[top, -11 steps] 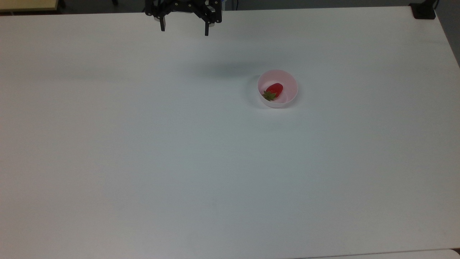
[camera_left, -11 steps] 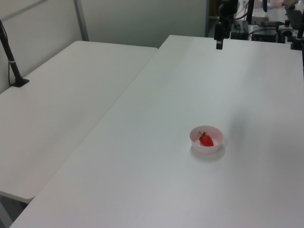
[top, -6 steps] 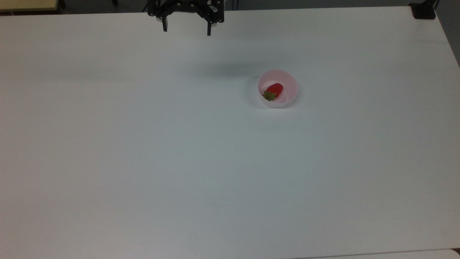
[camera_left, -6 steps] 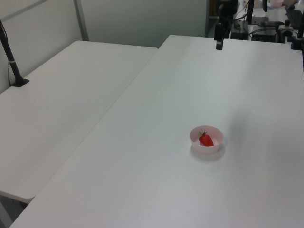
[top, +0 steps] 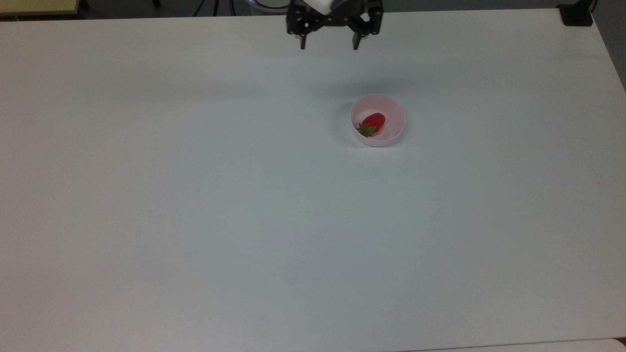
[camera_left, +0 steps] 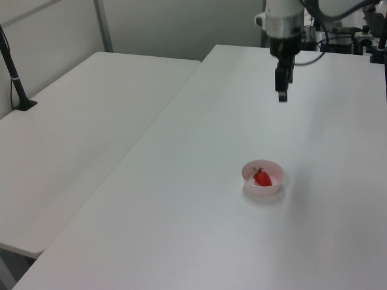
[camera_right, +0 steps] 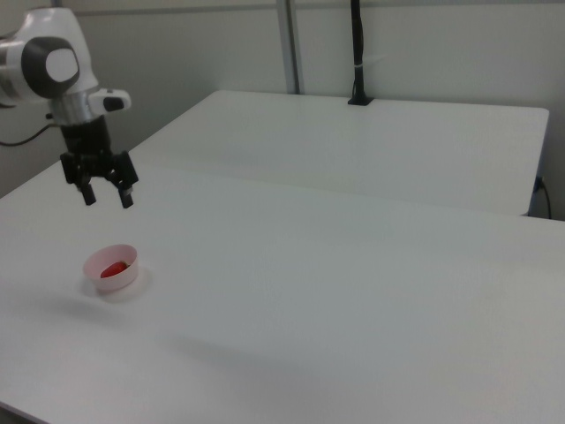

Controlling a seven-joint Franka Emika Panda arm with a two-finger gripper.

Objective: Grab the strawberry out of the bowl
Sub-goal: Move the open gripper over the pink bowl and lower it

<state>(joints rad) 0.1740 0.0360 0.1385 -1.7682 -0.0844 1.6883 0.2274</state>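
Observation:
A red strawberry (top: 373, 122) with a green cap lies inside the pale pink bowl (top: 395, 110) on the white table. The left view shows the same strawberry (camera_left: 263, 178) in the bowl (camera_left: 273, 168), and the right view shows the strawberry (camera_right: 112, 269) in the bowl (camera_right: 121, 255) too. My gripper (top: 329, 47) hangs open and empty above the table, toward the top view's upper edge and a little to the top view's left of the bowl. It appears as the gripper (camera_left: 282, 95) in the left view and as the gripper (camera_right: 108, 200) in the right view, well above the bowl.
A second white table (camera_left: 78, 133) adjoins on the left view's left, with a black post (camera_left: 15, 75) clamped to it. A black clamp (top: 577, 14) sits at the top view's upper right table corner. Equipment (camera_left: 338, 36) stands behind the table's far end.
The gripper has swung toward the top view's right and come nearer the bowl, still open. The strawberry and bowl have not moved.

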